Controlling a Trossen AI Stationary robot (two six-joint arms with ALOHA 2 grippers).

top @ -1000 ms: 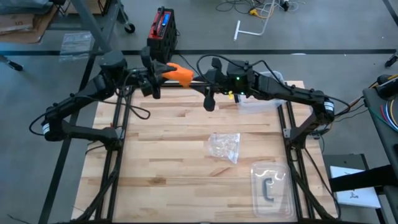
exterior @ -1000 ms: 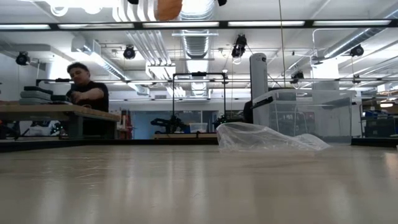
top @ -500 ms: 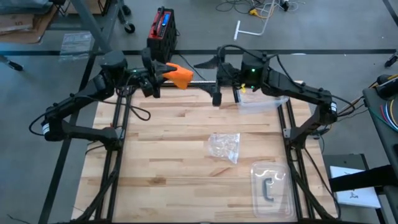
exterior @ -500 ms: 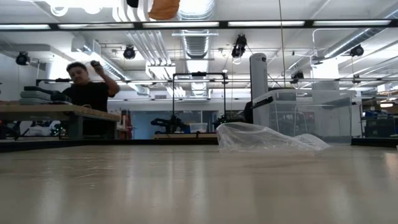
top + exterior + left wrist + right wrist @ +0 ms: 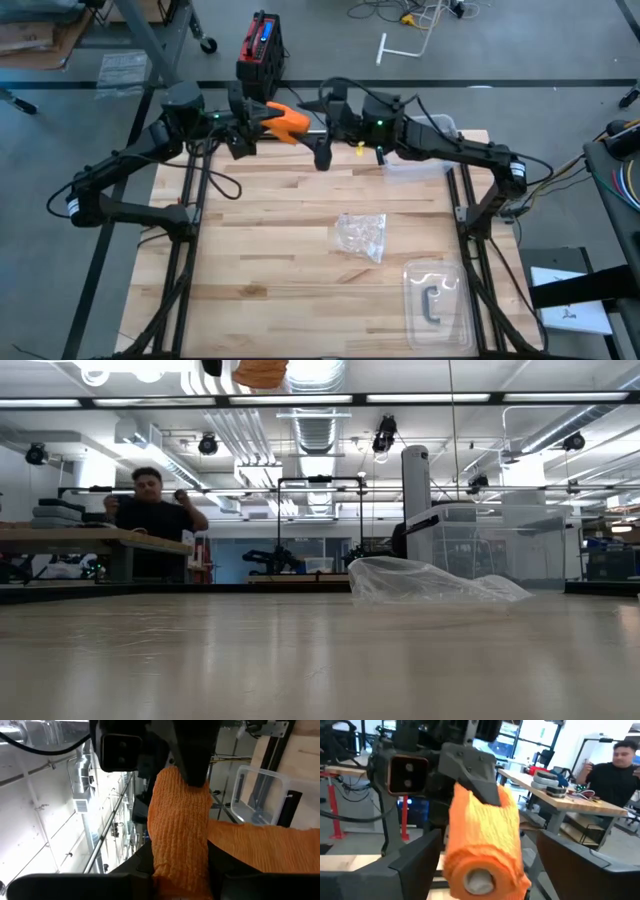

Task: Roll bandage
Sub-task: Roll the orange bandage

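Note:
The bandage [image 5: 287,120] is a bright orange roll held high above the table's far edge; it also shows in the low view as an orange lump [image 5: 260,372] at the top. My left gripper [image 5: 262,118] is shut on it from the table's left. A loose orange tail [image 5: 265,842] trails off the roll. My right gripper [image 5: 322,127] faces it from the right, open. Its two fingers [image 5: 415,865] stand on either side of the roll's free end [image 5: 482,880], a little apart from it. My left gripper pinches the roll's round sides [image 5: 180,845] between its two fingers, which come level from the table's left and lie along the roll. One finger [image 5: 477,777] lies over the roll's upper side. The roll is lifted clear, level, its open core end toward my right gripper.
A crumpled clear wrapper [image 5: 362,236] lies mid-table and shows in the low view [image 5: 430,580]. A clear tray with a dark piece [image 5: 437,300] sits near the front right, a clear box [image 5: 420,160] at the far right. A person [image 5: 150,510] works at a bench behind.
My right gripper drew back toward the table's right, then returned toward the bandage and now stands around its free end. My left gripper rolled about its own axis in place, turning the bandage with it.

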